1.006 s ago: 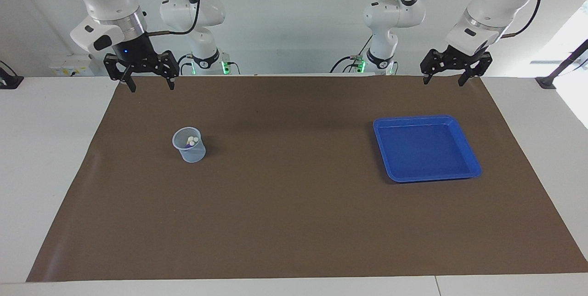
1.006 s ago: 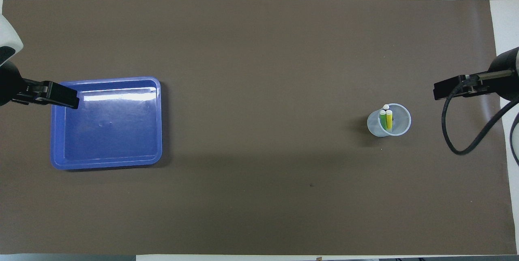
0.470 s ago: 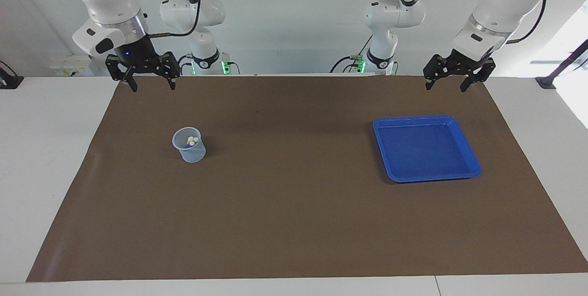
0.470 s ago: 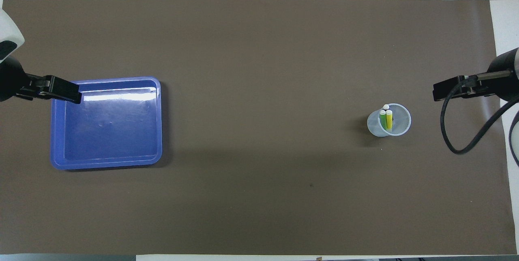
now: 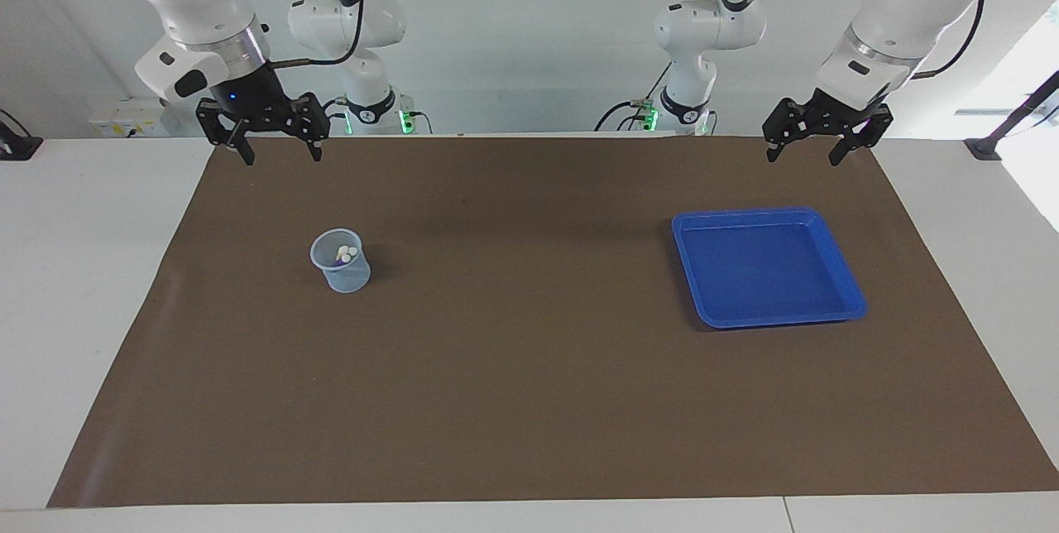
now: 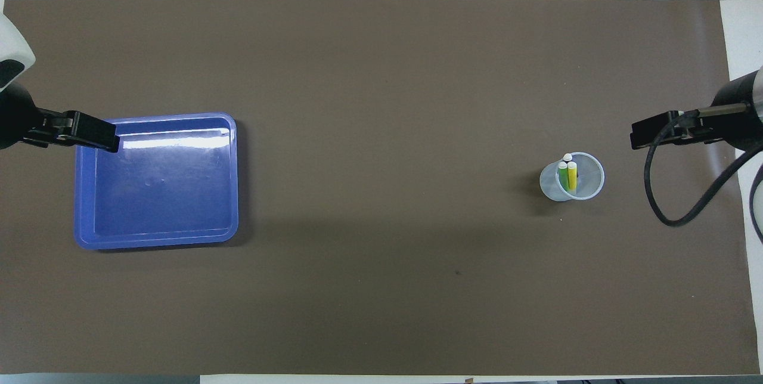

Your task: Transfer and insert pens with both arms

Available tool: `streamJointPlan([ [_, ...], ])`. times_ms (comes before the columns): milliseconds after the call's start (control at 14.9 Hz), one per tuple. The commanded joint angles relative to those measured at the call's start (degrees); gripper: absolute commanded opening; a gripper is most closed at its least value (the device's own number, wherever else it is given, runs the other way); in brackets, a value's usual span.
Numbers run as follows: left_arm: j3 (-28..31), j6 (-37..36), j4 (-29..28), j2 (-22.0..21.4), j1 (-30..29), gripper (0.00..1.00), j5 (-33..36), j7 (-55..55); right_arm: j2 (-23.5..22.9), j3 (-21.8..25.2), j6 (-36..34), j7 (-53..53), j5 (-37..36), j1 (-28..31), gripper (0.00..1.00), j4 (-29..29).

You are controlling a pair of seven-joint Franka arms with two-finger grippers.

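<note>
Pens [image 6: 568, 173] stand upright in the clear cup [image 5: 341, 261] below and ahead of the empty, open right end effector [image 5: 277, 154], which should descend centred over one cap, while the open left end effector [image 5: 809, 151] waits above the blue tray [image 5: 842, 263].

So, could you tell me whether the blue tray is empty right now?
Empty: the blue tray shows only bare floor; the pens stand in the cup.
</note>
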State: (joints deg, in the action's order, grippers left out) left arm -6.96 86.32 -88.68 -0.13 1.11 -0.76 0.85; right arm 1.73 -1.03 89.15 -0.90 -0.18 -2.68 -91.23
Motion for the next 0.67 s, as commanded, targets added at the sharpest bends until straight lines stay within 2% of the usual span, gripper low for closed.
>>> streamJointPlan([
  [0,0.8,0.3,-0.5,-0.7,0.2,1.00,-0.7,0.0,-0.2,-0.1,-1.1,-0.9,1.1,0.2,1.00,0.5],
  [604,0.8,0.6,-1.5,-1.0,0.2,1.00,-0.7,0.0,0.2,-0.1,-0.6,-1.1,0.9,0.2,1.00,-0.3],
])
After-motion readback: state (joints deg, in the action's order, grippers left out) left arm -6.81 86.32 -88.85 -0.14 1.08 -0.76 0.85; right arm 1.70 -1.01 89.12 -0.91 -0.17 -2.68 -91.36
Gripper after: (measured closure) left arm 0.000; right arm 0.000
